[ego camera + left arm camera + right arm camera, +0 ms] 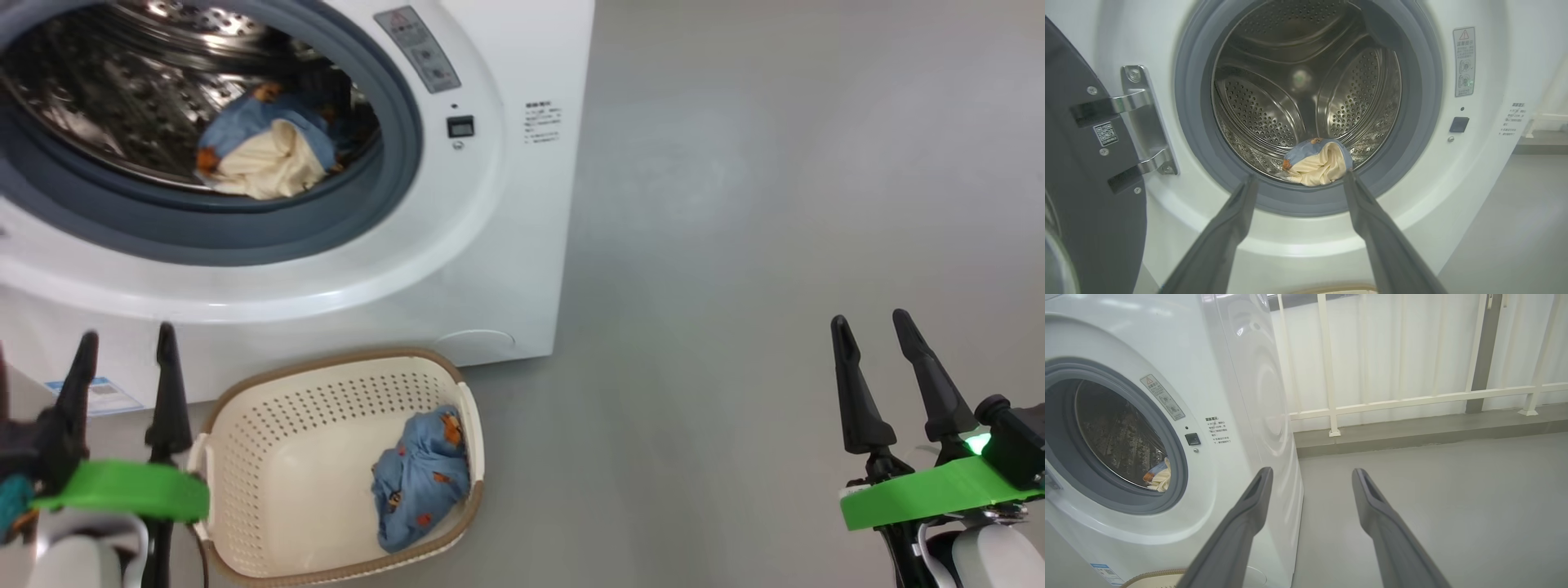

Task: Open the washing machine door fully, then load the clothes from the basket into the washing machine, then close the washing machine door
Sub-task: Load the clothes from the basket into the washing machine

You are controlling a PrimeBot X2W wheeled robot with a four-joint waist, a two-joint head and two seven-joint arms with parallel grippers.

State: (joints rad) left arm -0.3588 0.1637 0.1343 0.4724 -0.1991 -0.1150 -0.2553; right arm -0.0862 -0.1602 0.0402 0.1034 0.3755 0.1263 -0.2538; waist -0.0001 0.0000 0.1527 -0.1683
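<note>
Your left gripper [125,343] sits at the bottom left of the head view. Its two dark fingers are spread apart with nothing between them. Your right gripper [869,320] sits at the bottom right, also spread wide and empty, above the bare grey floor [775,204].

One blue piece [424,478] with little orange bears lies bunched up in the basket [286,457], against its right wall. The basket stands on the floor just in front of the washing machine [506,245], close beside your left gripper.

A blue and cream bundle [261,155] lies inside the steel drum [1274,102]. It rests at the bottom front, right by the grey gasket [1194,134]. In the left wrist view your left fingers point straight at this bundle from outside the opening.

The washing machine door [1086,204] is swung open. You can see its dark inner side at the left edge of the left wrist view. Two metal hinge arms [1147,122] hold it to the white front.

In the right wrist view your right fingers point past the machine's right corner. Beyond them are the floor and a white railing [1412,401] by the wall.
</note>
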